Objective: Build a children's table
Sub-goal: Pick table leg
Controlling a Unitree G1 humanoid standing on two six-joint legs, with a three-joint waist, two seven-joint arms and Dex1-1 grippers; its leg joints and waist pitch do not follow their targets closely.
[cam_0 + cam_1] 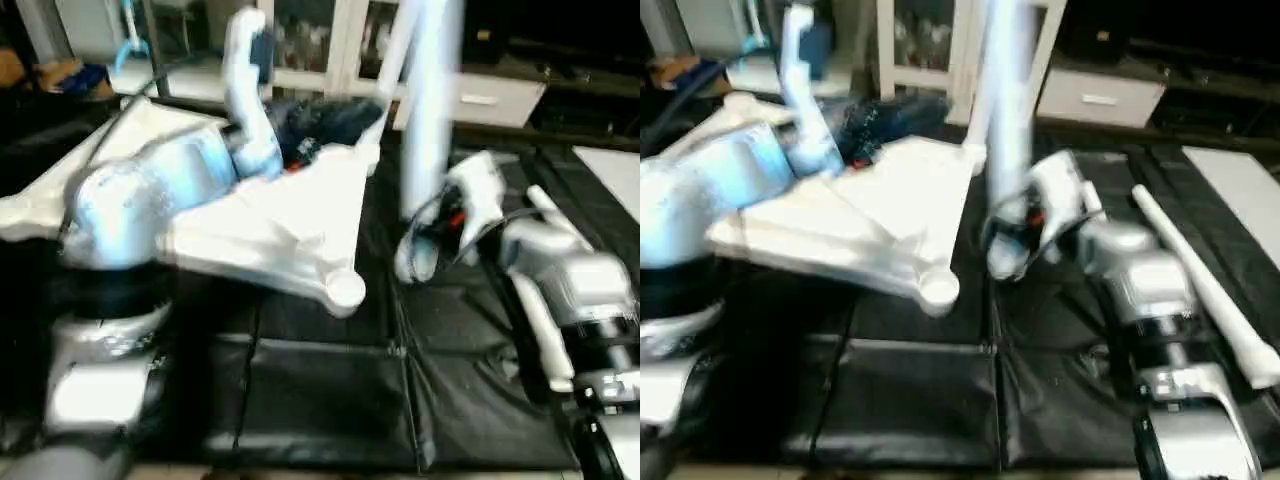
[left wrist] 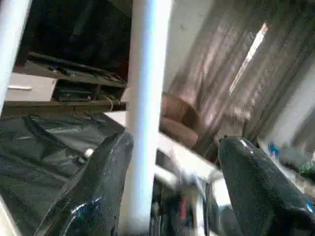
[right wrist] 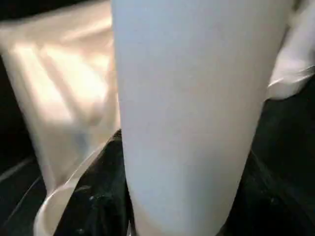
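The white table top (image 1: 300, 230) lies underside up on the black mat, a round corner socket (image 1: 345, 290) pointing toward me. My left arm reaches across it. My left gripper (image 2: 179, 142) is open at the top's far corner, and an upright white leg (image 2: 145, 98) stands between its fingers, close to one of them. My right gripper (image 1: 428, 245) is shut on the lower part of an upright leg (image 1: 432, 100) just right of the top; the leg (image 3: 192, 123) sits between its black fingers. Another leg (image 1: 1200, 280) lies on the mat beside my right forearm.
A black padded mat (image 1: 330, 400) covers the work surface. White cabinets (image 1: 490, 100) and dark shelving stand behind it. A flat white board (image 1: 612, 170) lies at the far right edge. A blue object (image 1: 90, 75) sits at the back left.
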